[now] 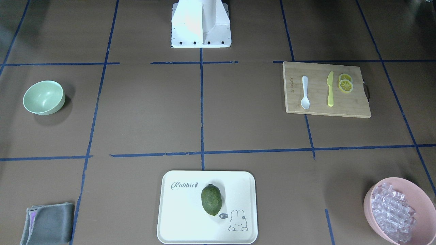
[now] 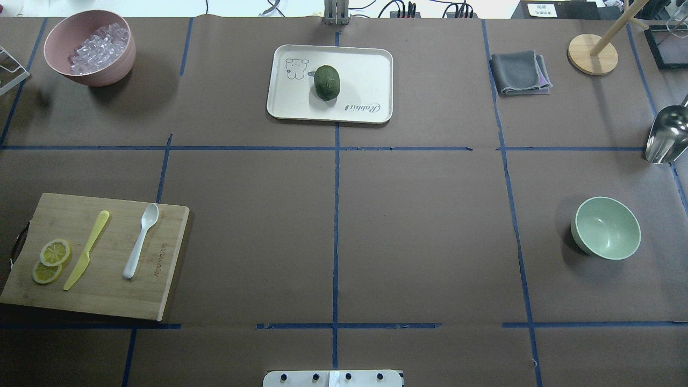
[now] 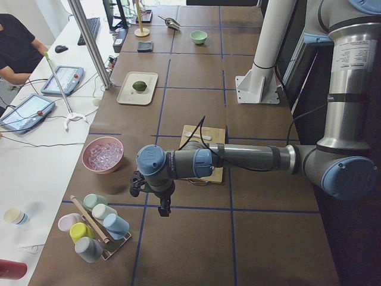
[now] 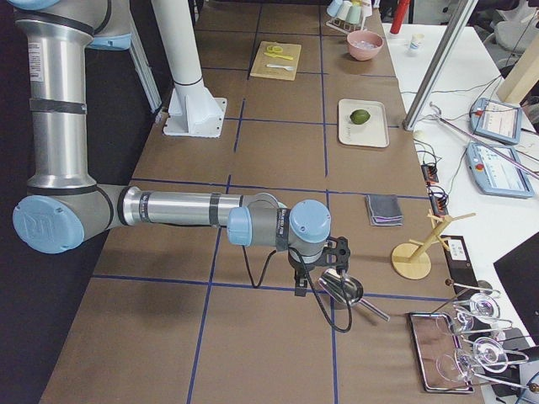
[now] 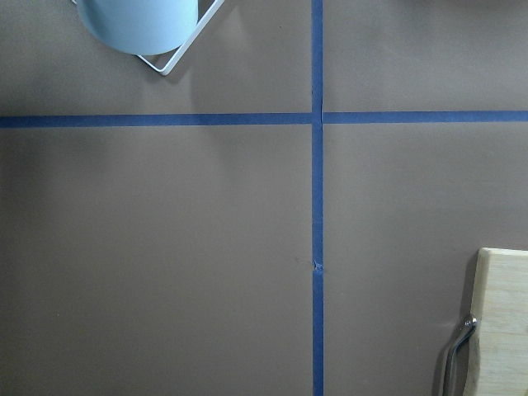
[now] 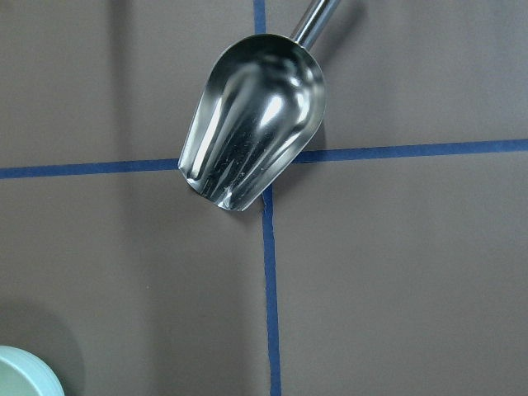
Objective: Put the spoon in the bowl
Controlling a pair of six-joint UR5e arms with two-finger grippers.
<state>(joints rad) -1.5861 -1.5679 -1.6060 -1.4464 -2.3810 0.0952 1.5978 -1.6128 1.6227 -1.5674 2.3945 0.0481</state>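
Nothing is grabbed yet. The spoon (image 2: 141, 241) lies on the board (image 2: 107, 290), off to the side of the left gripper (image 3: 162, 207). Its long way runs away from the robot, head far. I think that gripper must go over the handle. The bowl (image 2: 607, 228) waits near the right gripper (image 4: 299, 286). Both grippers are open.

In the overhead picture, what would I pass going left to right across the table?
lemon slices → knife → spoon → avocado → cloth → green bowl → scoop
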